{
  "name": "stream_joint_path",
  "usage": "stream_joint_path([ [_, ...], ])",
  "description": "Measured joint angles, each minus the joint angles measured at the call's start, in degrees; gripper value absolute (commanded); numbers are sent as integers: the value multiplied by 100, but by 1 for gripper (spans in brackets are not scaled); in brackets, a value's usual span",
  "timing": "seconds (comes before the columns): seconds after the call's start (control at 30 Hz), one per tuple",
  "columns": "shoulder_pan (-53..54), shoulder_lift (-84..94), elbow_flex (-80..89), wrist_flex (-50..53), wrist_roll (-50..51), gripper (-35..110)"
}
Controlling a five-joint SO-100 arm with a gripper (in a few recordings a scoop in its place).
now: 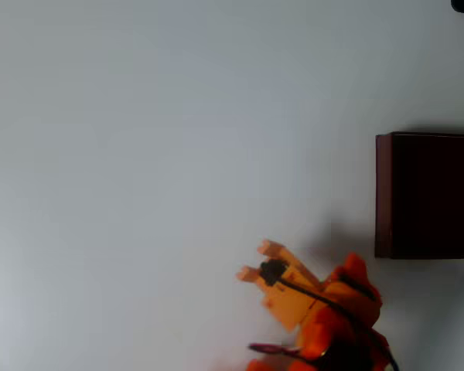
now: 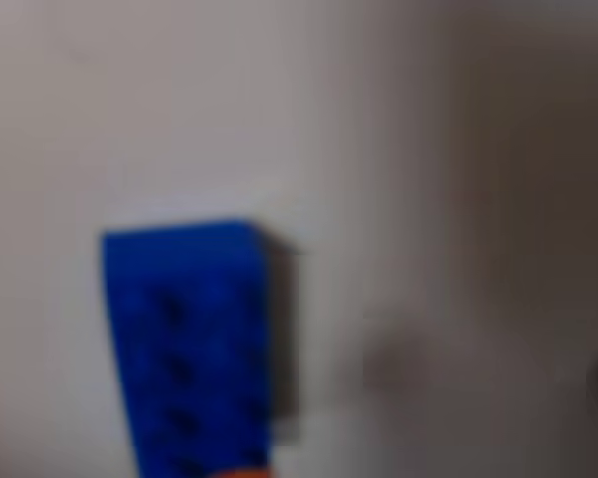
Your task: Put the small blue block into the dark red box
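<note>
- Orange is your tool (image 1: 257, 261), low and right of centre in the overhead view, with two pale finger tips pointing up and to the left and a visible gap between them, so the fingers stand apart with nothing seen clamped between them.
- Your small blue block (image 2: 191, 344) sits close in front of the tool in the wrist view, blurred, at lower left, with its long axis running top to bottom in that picture and dark dimples along its face.
- An orange sliver at the bottom edge just below the block may be a finger, but you cannot tell from the blur whether it touches.
- Your dark red box (image 1: 427, 195) lies up and to the right of the tool in the overhead view, behind the way the fingers point, well apart from them on the pale counter (image 1: 139, 154).
- Judged from this, the grasp is not yet made: the block lies ahead of the tool, and the box is the opposite way, so the carry will call for a swing back.
</note>
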Motion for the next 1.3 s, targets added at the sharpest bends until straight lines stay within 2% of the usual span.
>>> stream_joint_path([
  [0.37,694,-1503,-360,-264,176,26],
  [0.67,905,-1942,-615,-176,439,25],
  [1.1,202,-2382,-1143,686,2294,24],
  [1.3,246,-2162,-598,202,2461,23],
])
